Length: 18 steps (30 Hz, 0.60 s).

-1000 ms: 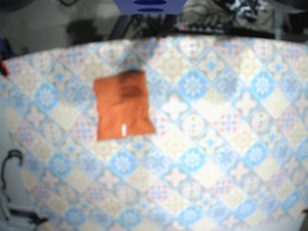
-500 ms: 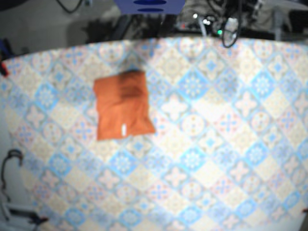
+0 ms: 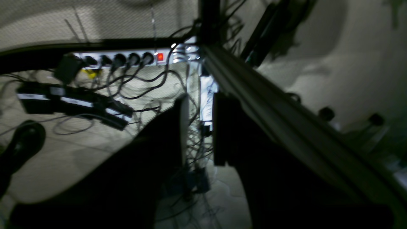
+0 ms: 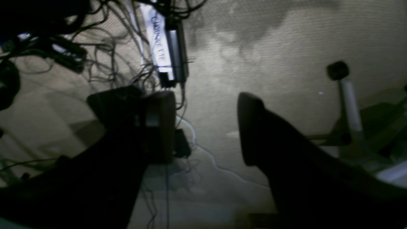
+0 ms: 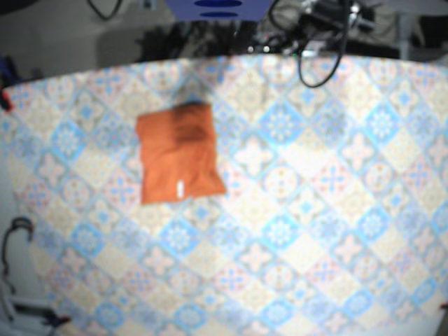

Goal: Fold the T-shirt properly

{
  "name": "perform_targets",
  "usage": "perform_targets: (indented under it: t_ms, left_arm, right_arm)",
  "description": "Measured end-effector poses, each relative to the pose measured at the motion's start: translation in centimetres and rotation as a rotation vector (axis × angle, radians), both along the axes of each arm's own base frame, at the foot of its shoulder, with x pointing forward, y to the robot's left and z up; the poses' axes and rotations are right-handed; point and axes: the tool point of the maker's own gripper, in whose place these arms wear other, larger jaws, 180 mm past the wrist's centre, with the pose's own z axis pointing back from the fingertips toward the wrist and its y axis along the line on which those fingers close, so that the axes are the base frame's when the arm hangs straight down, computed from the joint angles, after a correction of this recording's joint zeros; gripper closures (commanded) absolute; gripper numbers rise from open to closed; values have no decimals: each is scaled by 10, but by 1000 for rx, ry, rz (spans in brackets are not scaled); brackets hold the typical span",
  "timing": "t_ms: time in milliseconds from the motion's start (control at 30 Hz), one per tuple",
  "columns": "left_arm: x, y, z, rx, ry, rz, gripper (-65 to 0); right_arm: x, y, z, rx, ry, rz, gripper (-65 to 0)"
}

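Two near-black grippers, each with a pair of flat-faced fingers.

The left gripper [image 3: 199,127] shows mostly as a black silhouette. One of its fingers [image 3: 183,127] is a slab with a pale grey inner face and a straight edge, the other a squared black block, and both widen into a bulky black body. The right gripper [image 4: 206,127] has one finger fronted by a brownish, round-cornered pad [image 4: 160,127] set on a black mount. Its opposite finger is plain black with a rounded tip and thickens towards its base. In the base view a blurred dark arm section [image 5: 329,17] carries a looping black cable [image 5: 318,70]. Screws and markings are too dark to tell.
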Motion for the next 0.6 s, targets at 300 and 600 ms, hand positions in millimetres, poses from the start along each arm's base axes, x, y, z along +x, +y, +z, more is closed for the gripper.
perform_targets:
  t_ms: [300,600]
  left_arm:
    - [3,15,-2,38,-6,17,-132]
    - [2,15,-2,38,-5,18,-132]
  right_arm:
    - [40,-3,-4,-7,-76,3,-303]
    - [63,-3,-6,-8,-117,3,-305]
